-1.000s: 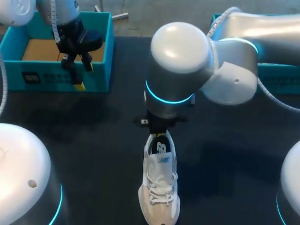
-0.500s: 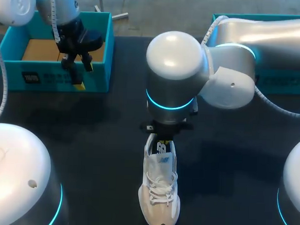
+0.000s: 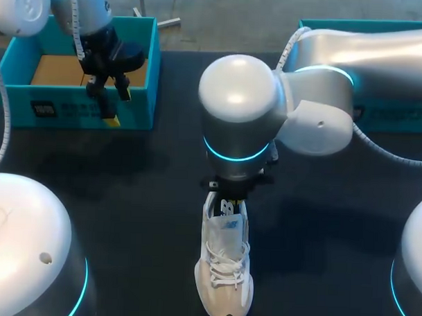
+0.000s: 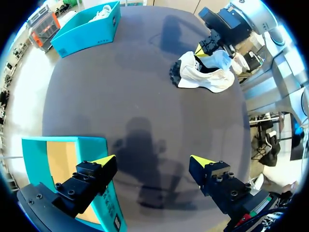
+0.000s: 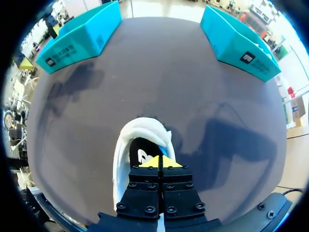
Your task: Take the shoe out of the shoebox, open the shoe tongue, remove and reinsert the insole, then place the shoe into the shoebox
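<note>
Dark tabletop (image 3: pixel 140 197) fills the head view: the right arm's wrist has slid down over the heel of the white laced sneaker (image 3: pixel 226 269), which lies unmoved, well apart from the open teal cardboard shoebox (image 3: pixel 81 112).

Left wrist view: the left gripper (image 4: pixel 153 162) hangs spread wide and empty at the box wall.

Right wrist view: the right gripper (image 5: pixel 158 163) has its tips pressed together over the shoe's opening. Any tongue pinch is hidden, but the tongue-opening step looks underway.

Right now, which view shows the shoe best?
Head view: the shoe lies close, laces and toe plain, heel under the right arm. Left wrist shows the shoe whole but small; right wrist, only its heel opening.
</note>
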Controlling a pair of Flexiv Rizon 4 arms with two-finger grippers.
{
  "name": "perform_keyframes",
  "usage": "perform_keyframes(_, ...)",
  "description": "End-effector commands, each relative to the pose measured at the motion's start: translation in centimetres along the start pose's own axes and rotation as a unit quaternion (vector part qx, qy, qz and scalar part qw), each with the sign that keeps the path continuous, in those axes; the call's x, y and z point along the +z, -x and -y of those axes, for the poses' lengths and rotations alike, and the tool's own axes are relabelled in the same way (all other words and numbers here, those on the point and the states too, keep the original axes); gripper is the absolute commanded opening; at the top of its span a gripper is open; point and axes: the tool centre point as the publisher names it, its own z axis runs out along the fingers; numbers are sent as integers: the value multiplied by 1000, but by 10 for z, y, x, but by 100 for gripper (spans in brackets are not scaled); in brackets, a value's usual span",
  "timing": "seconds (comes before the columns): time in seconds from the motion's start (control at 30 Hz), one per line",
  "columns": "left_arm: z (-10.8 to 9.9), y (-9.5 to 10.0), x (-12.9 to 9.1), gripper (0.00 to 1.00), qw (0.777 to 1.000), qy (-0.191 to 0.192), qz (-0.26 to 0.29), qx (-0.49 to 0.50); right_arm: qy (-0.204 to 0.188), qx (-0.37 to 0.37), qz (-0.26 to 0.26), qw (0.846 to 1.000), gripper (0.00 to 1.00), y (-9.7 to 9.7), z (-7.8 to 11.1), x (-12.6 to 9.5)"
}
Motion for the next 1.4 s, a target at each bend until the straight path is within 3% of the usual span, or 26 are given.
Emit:
perform_keyframes(0.03, 0, 0, 0, 100, 1000, 0, 0, 0, 13, 33, 28, 999, 0, -14, 6, 12)
perform_keyframes(0.47, 0, 0, 0, 100, 1000, 0, 0, 0, 2, 48, 63, 997, 0, -14, 6, 33)
perform_keyframes(0.7, 0, 0, 0, 100, 1000, 0, 0, 0, 33, 58, 102, 993, 0, -16, 13, 16)
perform_keyframes(0.97, 0, 0, 0, 100, 1000, 0, 0, 0, 36, 65, 142, 987, 0, -12, 15, 20)
perform_keyframes(1.4, 0, 0, 0, 100, 1000, 0, 0, 0, 25, 80, 203, 976, 0, -5, 14, 43)
